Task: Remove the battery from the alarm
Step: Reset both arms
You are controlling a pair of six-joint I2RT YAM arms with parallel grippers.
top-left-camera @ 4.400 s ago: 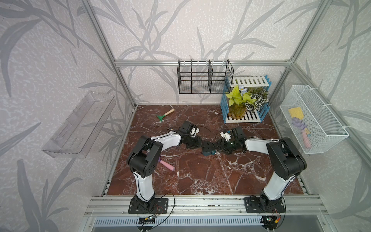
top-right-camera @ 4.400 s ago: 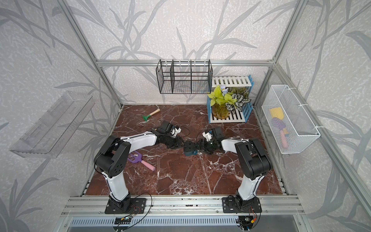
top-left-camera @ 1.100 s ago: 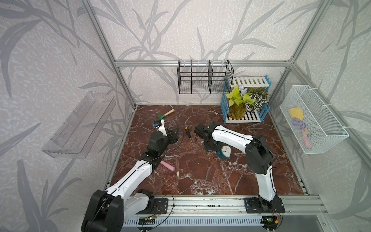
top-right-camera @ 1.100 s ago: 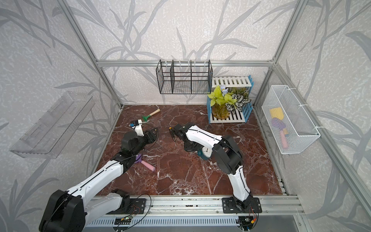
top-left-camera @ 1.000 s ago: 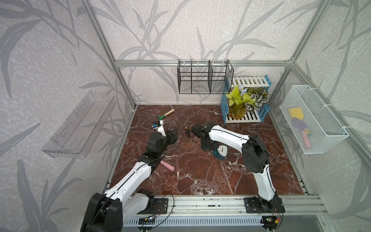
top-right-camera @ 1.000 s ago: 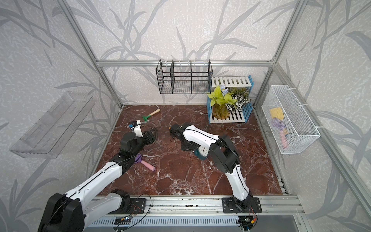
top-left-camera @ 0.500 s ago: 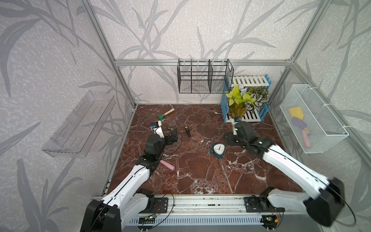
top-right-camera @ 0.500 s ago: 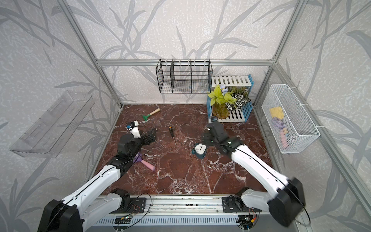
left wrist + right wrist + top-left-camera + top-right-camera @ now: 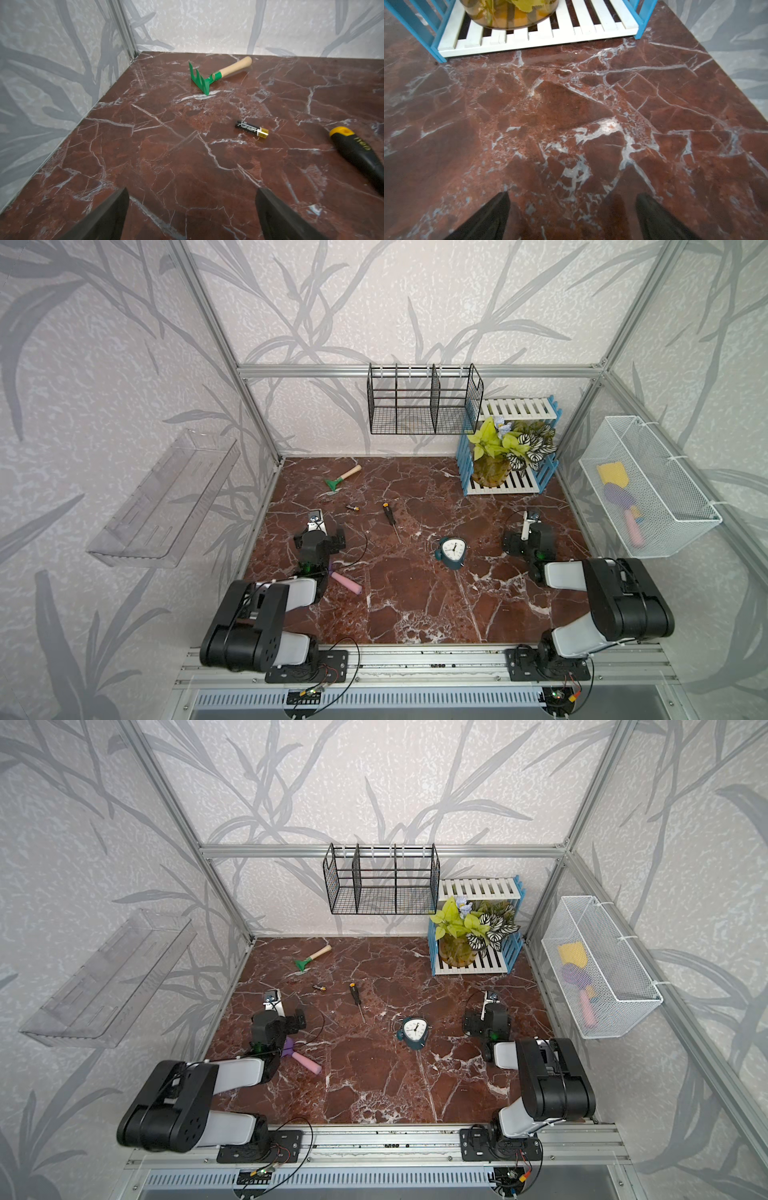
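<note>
**Battery out on the table, both grippers empty**

L gripper (image 9: 191, 193): jaws spread wide, nothing btwn them, low over the marble table (image 9: 145, 166). The battery (image 9: 251, 128) lies flat on the table ahead of it, a bit toward the R arm's side, well clear of both fingertips. Its gold end points at the screwdriver (image 9: 357, 153), whose black/yellow handle lies farther out on that same side. A green rake (image 9: 207, 76) w/ wood handle lies farther ahead, near the back wall.

R gripper (image 9: 572, 195): also wide open, holding nothing, only bare marble btwn its fingers. A blue & white slatted rack (image 9: 539, 35) w/ a plant pot stands ahead of it.

In a top view the alarm (image 9: 451, 552) sits on the table btwn the two grippers, nearer the R one. Its dial shows from above & neither gripper touches it.
</note>
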